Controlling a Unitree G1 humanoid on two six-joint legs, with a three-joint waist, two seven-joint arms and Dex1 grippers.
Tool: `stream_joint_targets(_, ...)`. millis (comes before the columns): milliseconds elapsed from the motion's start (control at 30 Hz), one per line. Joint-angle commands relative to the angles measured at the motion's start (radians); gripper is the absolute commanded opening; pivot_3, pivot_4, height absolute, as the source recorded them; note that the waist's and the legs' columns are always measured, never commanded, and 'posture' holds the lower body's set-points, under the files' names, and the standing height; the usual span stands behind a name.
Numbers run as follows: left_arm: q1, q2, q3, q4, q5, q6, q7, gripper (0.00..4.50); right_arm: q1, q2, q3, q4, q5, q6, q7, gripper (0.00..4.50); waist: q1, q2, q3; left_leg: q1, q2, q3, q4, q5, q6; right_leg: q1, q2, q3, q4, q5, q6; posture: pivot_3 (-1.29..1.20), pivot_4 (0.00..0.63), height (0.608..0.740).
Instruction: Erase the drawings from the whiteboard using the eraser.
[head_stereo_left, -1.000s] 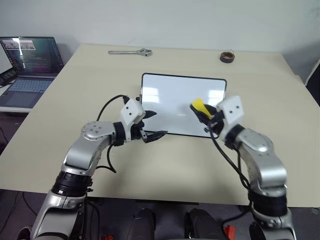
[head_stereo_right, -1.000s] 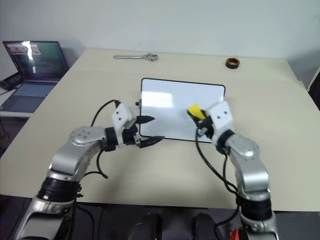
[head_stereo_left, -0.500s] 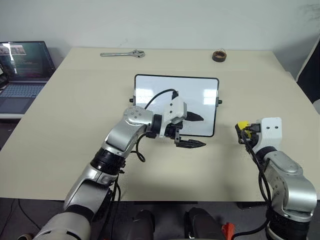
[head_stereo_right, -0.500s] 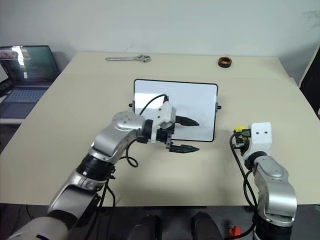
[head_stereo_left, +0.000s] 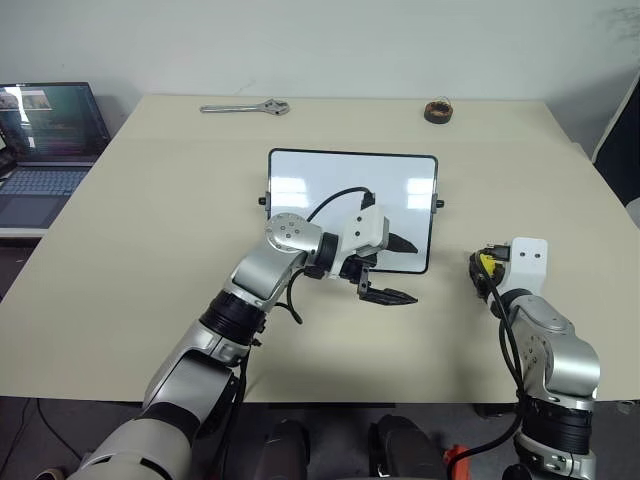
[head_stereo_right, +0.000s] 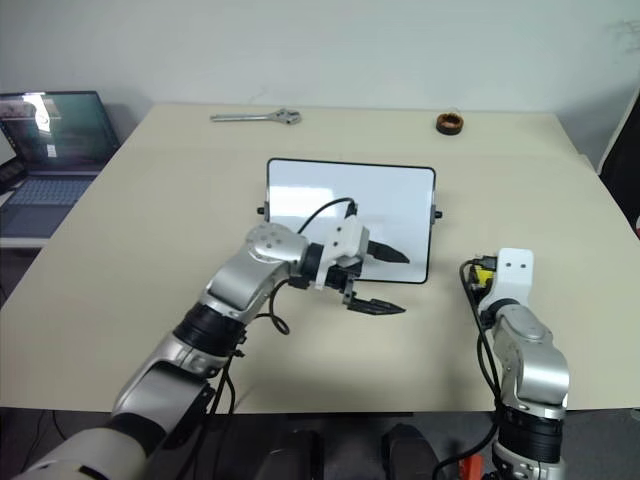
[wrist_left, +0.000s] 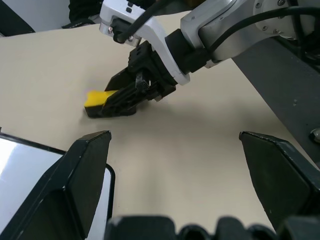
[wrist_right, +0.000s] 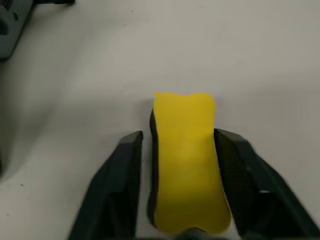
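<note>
Between right tool (wrist_right: 177, 150) fingers, eraser (wrist_right: 185, 160), a gap one side.

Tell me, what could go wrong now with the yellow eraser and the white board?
1. The eraser lies on the table between the fingers of the right gripper, with a gap on one side. If that gripper backs away crookedly, it might drag or flip the eraser.
2. The left gripper is open at the near right corner of the whiteboard. Dipping lower, a finger could bump the board and shift it.
</note>
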Motion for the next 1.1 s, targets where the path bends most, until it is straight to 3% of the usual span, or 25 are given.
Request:
stream_joint_targets(33,0.032,0.034,0.039,-0.081,-0.009,0.029,0.018,4.50,-0.013,-0.002,-0.021,-0.026,0.030,-0.035,-0.014,3.69,0.000,0.000,0.000,0.000,0.000,0.000,0.000,0.000,0.000,0.000,0.000,0.000,0.000,0.000,0.000,0.00,0.150,0.740)
stream_joint_targets(100,0.081,0.073,0.080,-0.136,-0.022,0.075,0.058,4.50,-0.009,-0.013,-0.015,-0.057,0.030,-0.066,-0.019,4.43,-0.004,0.000,0.000,0.000,0.000,0.000,0.000,0.000,0.000,0.000,0.000,0.000,0.000,0.000,0.000,0.00,0.150,0.740)
stream_joint_targets(333,0.279,0.220,0.336,-0.365,-0.122,0.285,0.225,4.50,0.038,-0.074,0.055,-0.203,0.044,-0.285,0.040,4.48,-0.007,0.001,0.000,0.000,0.002,-0.001,0.000,0.000,0.000,0.000,0.000,0.000,0.000,0.000,0.000,0.00,0.150,0.740)
stream_joint_targets(500,0.490,0.250,0.512,-0.549,-0.188,0.390,0.361,4.50,0.107,-0.090,0.110,-0.241,0.053,-0.411,0.092,4.48,-0.003,0.001,0.000,0.000,0.005,-0.001,0.000,0.000,0.000,0.001,-0.005,0.000,0.000,0.000,0.000,0.00,0.150,0.740)
stream_joint_targets(767,0.630,0.052,0.659,-0.584,-0.017,0.183,0.808,4.50,0.294,-0.012,0.161,-0.146,0.086,-0.761,0.156,4.48,0.021,-0.001,-0.001,0.011,0.004,-0.002,0.000,0.000,0.000,0.013,-0.007,-0.002,-0.003,0.000,0.000,0.00,0.150,0.740)
stream_joint_targets(900,0.684,-0.012,0.639,-0.594,0.040,0.133,0.918,4.50,0.343,-0.035,0.139,-0.078,0.097,-0.848,0.181,4.48,0.021,-0.001,-0.001,0.012,0.004,-0.001,0.001,0.000,0.000,0.013,-0.007,0.000,-0.002,0.000,0.000,0.00,0.150,0.740)
stream_joint_targets(1100,0.842,-0.092,0.635,-0.602,0.029,0.148,0.986,4.50,0.429,-0.042,0.109,-0.118,0.118,-0.833,0.154,4.48,0.021,-0.001,-0.001,0.012,0.004,-0.001,0.000,0.000,0.000,0.013,-0.006,0.000,-0.002,0.000,0.000,0.00,0.150,0.740)
